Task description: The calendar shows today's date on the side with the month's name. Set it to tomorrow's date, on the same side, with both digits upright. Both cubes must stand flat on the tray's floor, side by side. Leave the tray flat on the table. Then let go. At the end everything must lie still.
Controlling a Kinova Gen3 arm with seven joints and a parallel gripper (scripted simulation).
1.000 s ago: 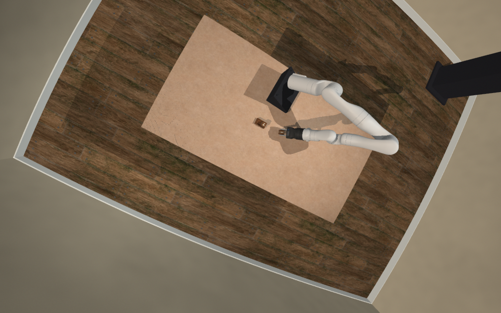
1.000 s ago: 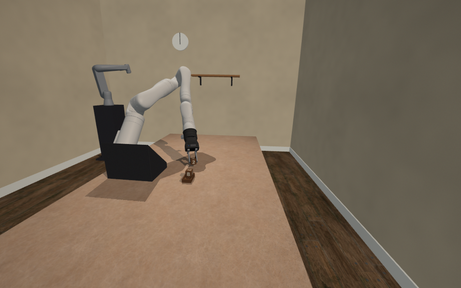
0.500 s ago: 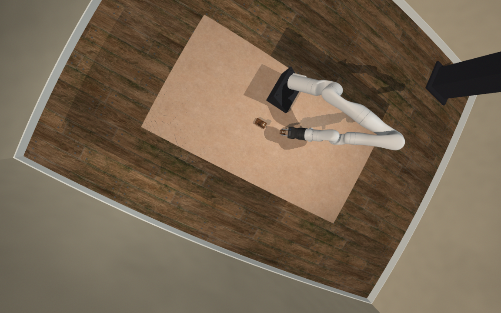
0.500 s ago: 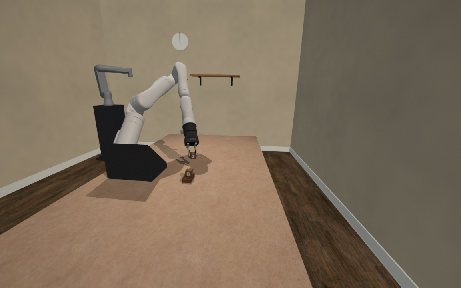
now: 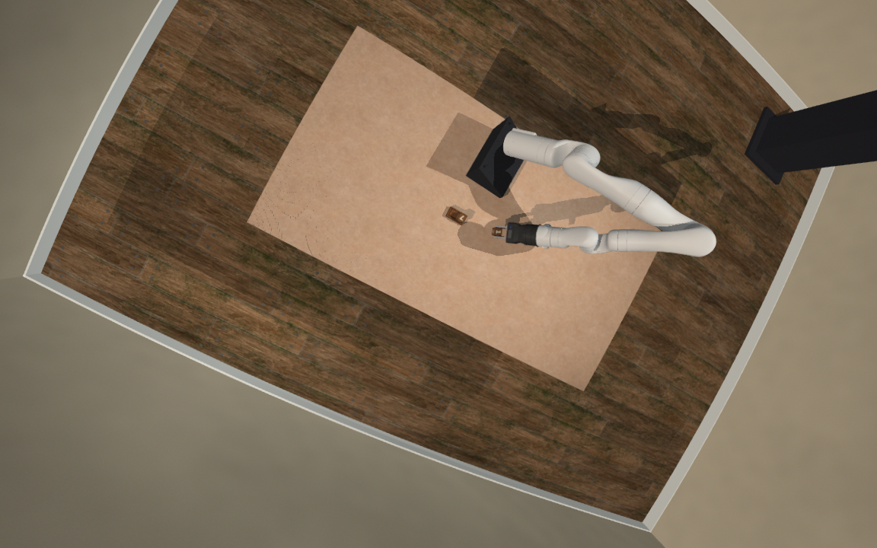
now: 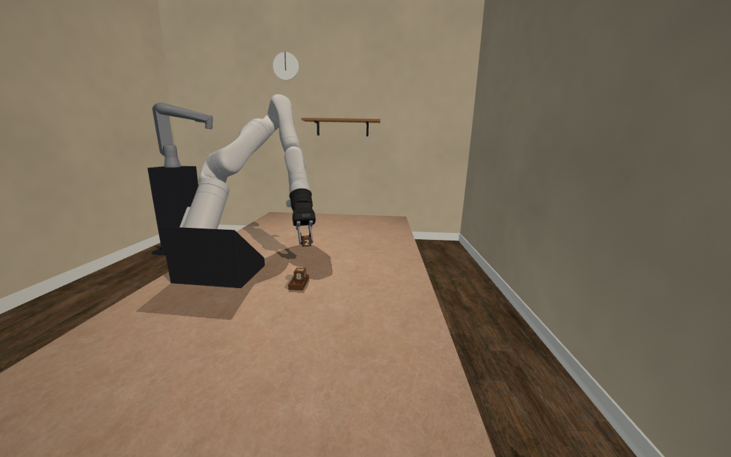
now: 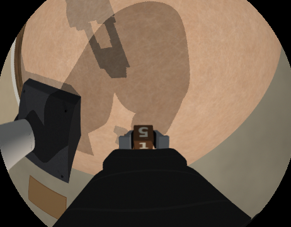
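Cube sits clamped between the pincer's fingertips.

Shadows cross the table (dim walls), apparently under overhead light.

Brown cube, pale digits; black-and-grey gripper.

tabletop: tan, faintly mottled, rectangular | lying directly on it: small brown tray, flat, near the black angular arm base | arm base: standing at one long edge
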